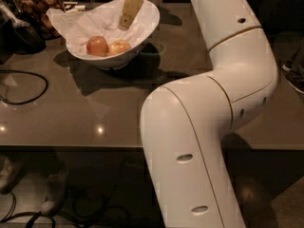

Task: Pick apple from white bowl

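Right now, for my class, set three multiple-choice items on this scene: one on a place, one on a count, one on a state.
1. Where is the pincer? A over the bowl; B beneath it; C far off to its left.
2. How many fruits lie in the bowl? A one; B two; C four.
3. The red apple is: A lifted; B resting in the bowl; C cut in half.
Answers: 1A, it hangs above the bowl; 2B, two sit together; 3B, nothing grips it.
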Controlling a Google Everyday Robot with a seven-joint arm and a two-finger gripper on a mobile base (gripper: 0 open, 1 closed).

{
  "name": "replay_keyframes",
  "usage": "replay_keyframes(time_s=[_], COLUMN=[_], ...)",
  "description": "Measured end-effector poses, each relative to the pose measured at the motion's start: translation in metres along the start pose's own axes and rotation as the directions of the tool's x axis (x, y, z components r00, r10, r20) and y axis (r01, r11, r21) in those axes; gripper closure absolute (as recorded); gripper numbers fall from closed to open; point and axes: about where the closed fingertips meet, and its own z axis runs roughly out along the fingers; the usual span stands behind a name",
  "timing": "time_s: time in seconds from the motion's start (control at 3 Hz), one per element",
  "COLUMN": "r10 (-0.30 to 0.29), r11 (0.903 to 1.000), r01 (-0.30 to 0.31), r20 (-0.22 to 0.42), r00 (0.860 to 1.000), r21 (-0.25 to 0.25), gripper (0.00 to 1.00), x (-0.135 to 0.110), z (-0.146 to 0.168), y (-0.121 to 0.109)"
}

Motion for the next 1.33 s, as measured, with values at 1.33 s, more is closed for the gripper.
replay_keyframes(time_s=[1.33], r10=[0.017], r11=[0.9979], r01=[-0.021], r20=[-0.068], r00=[0.998], r21=[-0.062], gripper=[0.27], x=[0.002], z=[0.057], y=[-0.001])
